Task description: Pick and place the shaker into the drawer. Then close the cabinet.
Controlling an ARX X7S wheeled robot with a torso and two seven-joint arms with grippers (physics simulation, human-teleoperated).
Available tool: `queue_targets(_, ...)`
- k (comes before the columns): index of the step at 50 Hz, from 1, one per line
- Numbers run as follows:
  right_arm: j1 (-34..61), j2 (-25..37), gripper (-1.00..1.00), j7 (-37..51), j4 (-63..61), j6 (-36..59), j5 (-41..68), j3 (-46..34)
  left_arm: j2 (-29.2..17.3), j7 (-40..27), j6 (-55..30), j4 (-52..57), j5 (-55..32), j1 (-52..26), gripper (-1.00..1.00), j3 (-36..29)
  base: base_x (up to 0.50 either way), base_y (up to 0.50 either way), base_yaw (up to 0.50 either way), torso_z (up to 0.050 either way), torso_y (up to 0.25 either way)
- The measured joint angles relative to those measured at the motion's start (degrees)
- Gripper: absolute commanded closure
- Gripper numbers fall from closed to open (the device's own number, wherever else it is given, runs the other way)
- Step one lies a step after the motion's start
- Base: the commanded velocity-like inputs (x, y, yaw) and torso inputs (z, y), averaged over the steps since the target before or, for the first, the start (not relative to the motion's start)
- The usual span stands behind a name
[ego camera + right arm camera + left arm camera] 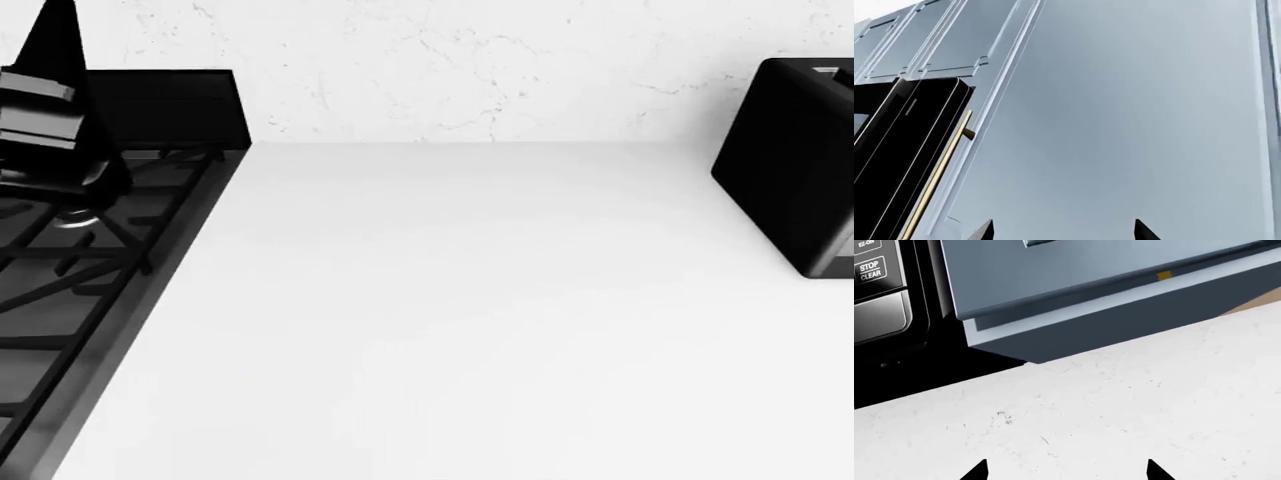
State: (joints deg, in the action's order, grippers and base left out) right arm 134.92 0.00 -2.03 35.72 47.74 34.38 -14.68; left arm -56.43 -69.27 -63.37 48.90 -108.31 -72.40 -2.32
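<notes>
Head camera looks steeply down on white counter (454,300); left wrist faces white marbled wall and cabinets above; right wrist faces blue-grey cabinet panel (1121,125) close.

The wide blue-grey drawer (1121,125) shows a plain flat panel between thin, straight edges.

The table (454,300) is plain bright white in the head view, and the wall (467,60) behind it is white with fine grey marble-like cracks; at its sides stand a black stove (80,290) with a dark grate of crossing bars and a matte black toaster (794,160). In the left wrist view the wall (1107,410) is white with faint grey specks, under blue-grey cabinets (1074,285) with a small brass-yellow spot, beside a black microwave panel (874,275) with grey buttons lettered in white. The right wrist view shows pale blue-grey cabinet panels (1134,125), a glossy black appliance (901,150) with a brass-gold bar handle (937,175), and black fingers (984,231).
</notes>
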Motion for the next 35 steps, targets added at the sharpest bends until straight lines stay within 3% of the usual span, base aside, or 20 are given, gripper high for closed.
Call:
queue_targets(14,0.0,0.3,-1.0,-4.6,-7.9,9.2,-12.6,11.0,1.1,-4.3,-1.2,-4.1,-7.5,-15.5,-1.0,-8.7,0.0,0.0,0.0,0.0,0.0)
queue_targets(35,0.0,1.2,-1.0,-7.2,-9.6,11.8,-19.4,14.9,8.9,-4.8,-5.5,-14.8,-9.5,-36.0,-1.0,-18.9,0.0,0.0,0.0,0.0,0.0)
